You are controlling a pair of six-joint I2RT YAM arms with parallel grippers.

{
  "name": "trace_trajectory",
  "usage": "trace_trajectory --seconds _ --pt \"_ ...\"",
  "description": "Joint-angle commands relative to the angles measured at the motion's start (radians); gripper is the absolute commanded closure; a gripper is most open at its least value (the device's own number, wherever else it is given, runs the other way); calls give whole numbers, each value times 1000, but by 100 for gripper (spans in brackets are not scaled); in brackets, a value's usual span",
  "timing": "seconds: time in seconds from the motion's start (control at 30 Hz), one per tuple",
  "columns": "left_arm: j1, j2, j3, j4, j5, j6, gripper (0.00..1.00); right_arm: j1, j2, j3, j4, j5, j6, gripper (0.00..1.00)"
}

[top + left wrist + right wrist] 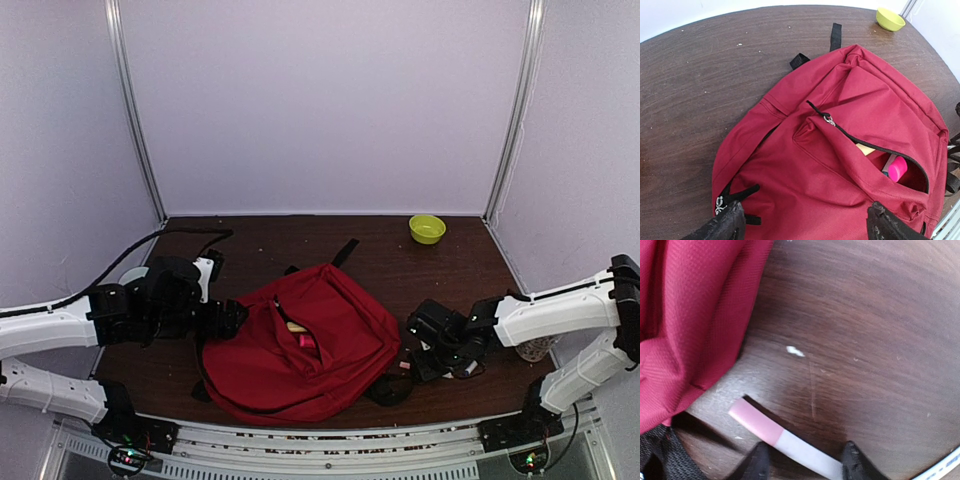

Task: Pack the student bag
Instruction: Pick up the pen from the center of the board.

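Reaching low, the right gripper (805, 462) straddles a pink-and-white stick (785, 440).

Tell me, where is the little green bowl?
In the top view, the green bowl sits in the far right corner of the table, on the right arm's side, well beyond the red backpack.

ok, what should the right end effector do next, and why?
Probably close the right end effector on the pink-and-white stick. The stick lies on the table beside the bag, slantwise between the fingers, and the jaws stand apart, not yet pinching it. The bag's front pocket is unzipped, so the stick likely goes there.
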Motion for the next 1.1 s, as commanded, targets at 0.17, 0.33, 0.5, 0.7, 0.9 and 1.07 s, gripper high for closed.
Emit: trace_trajectory --seconds 0.17,0.33,0.5,0.7,0.9,1.07 --pt "8 -14 -7 16 0 -5 14 14 42 31 -52 38 32 77" --pt "8 -16 -8 21 8 -3 14 15 32 21 -52 34 32 90" --pt "8 -17 -12 43 46 14 14 19 9 15 -30 15 6 93" --pt "8 -23 -9 97 100 45 11 43 -43 72 -38 20 -35 96" --pt "8 -29 35 106 171 64 3 67 -137 103 -21 51 -58 100" --pt "8 -36 57 147 294 66 3 94 -208 153 -9 82 -108 100"
